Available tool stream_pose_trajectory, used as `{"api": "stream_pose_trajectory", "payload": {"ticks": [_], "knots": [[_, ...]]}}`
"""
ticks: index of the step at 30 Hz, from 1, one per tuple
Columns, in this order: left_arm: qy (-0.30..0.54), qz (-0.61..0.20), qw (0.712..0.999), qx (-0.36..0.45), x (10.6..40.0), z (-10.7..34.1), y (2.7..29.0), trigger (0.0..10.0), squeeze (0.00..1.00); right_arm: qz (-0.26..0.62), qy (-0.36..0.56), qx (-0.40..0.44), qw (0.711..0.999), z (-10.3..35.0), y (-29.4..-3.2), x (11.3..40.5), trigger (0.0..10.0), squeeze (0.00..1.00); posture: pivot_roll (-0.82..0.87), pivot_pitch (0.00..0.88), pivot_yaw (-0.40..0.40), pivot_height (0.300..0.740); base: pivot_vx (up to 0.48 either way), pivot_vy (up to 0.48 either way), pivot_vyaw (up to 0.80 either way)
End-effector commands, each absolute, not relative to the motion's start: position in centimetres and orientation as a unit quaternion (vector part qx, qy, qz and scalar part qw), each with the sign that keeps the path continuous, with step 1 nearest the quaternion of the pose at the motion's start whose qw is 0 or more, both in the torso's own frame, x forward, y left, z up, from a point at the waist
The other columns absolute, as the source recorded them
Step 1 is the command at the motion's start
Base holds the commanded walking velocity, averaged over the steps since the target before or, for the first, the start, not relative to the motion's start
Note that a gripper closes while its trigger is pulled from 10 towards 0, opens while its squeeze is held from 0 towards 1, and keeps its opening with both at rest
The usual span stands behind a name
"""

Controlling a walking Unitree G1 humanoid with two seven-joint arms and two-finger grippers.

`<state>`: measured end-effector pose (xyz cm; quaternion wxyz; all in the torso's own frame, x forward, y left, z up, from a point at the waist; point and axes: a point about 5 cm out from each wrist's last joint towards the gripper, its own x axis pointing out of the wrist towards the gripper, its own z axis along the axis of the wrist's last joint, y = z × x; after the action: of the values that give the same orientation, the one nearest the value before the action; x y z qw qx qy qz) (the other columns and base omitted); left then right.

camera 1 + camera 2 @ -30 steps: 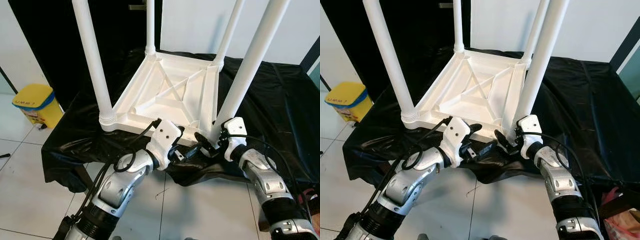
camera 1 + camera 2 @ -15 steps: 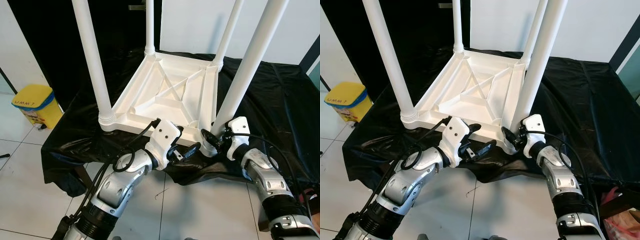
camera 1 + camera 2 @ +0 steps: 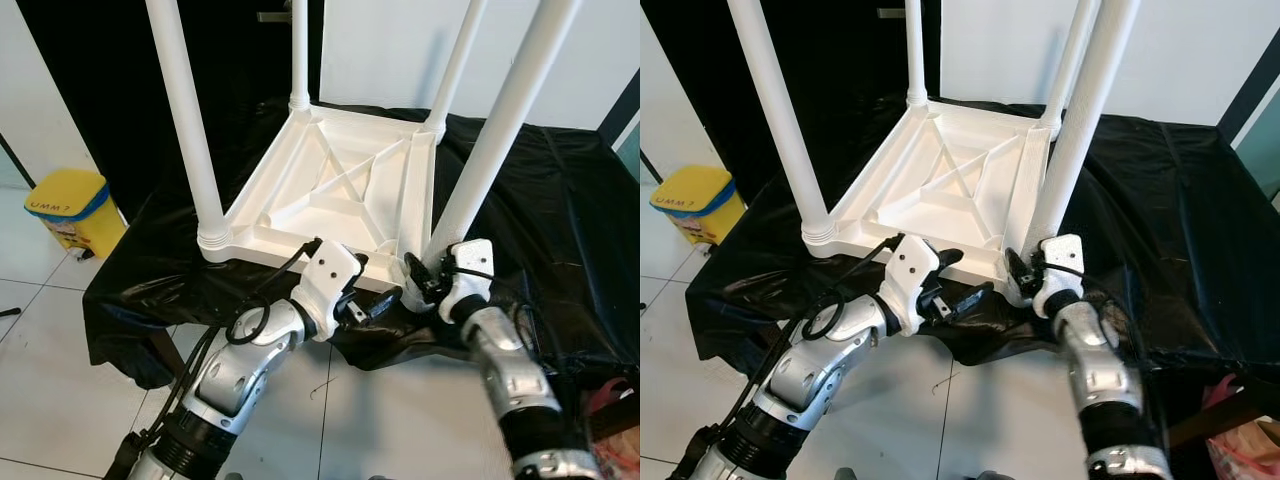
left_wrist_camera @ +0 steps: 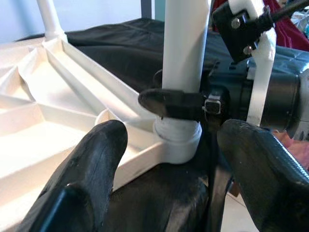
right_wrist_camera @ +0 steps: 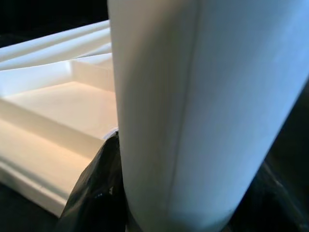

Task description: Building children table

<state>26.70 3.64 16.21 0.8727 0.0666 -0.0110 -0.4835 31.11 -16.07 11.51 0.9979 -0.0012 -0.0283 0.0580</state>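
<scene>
The near-right leg [image 3: 490, 130] is clasped at its base by the right gripper [image 3: 418, 279], seemingly being seated in the tabletop [image 3: 330, 190]; the left gripper [image 3: 372, 305] is held wide; further twisting is likely needed.

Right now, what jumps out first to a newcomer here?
An upside-down white table on a black sheet, four legs pointing up. The right gripper clamps the base of the near right leg; the left gripper sits open beside it. A yellow bin stands at left.

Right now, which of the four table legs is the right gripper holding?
The near right leg, closest to the robot's right arm. The right gripper clasps its base; the other three legs stand free.
</scene>
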Motion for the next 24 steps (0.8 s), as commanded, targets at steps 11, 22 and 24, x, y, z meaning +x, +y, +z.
{"api": "stream_pose_trajectory", "payload": {"ticks": [11, 22, 24], "knots": [[-0.021, -0.511, 0.857, 0.065, 26.8, 16.5, 3.0, 10.0, 0.0, -0.045, 0.003, 0.054, 0.998, 10.2, -14.8, 30.9, 10.0, 0.0, -0.04, 0.032, -0.058, 0.74, 0.0, 0.0, 0.0], [-0.019, -0.516, 0.854, 0.068, 26.6, 16.4, 3.2, 10.0, 0.0, -0.043, -0.014, 0.052, 0.998, 10.8, -14.2, 30.4, 10.0, 0.0, -0.03, 0.034, -0.055, 0.74, 0.0, 0.0, 0.0], [-0.019, -0.517, 0.853, 0.069, 26.5, 16.4, 3.1, 10.0, 0.0, -0.032, -0.023, 0.054, 0.998, 11.1, -14.1, 30.4, 10.0, 1.0, -0.03, 0.032, -0.056, 0.74, 0.0, 0.0, 0.0]]}}
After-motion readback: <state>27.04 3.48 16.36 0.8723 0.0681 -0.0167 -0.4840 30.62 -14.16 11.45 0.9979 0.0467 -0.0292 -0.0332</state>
